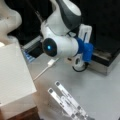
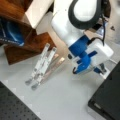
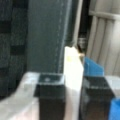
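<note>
Wrist view: white slab point(image 3: 73, 75) between fingers point(image 3: 50, 92)

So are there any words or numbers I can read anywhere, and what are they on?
No text can be read anywhere.
White cardboard box: plain, no print shows.
Dark blue flat packet by the brown wooden block: pale marks, too blurred to read.
Pair of silver metal strips: small dark marks, too blurred to read.
White robot arm: only a blue light, no letters.
Black gripper in the wrist view: no label.
</note>
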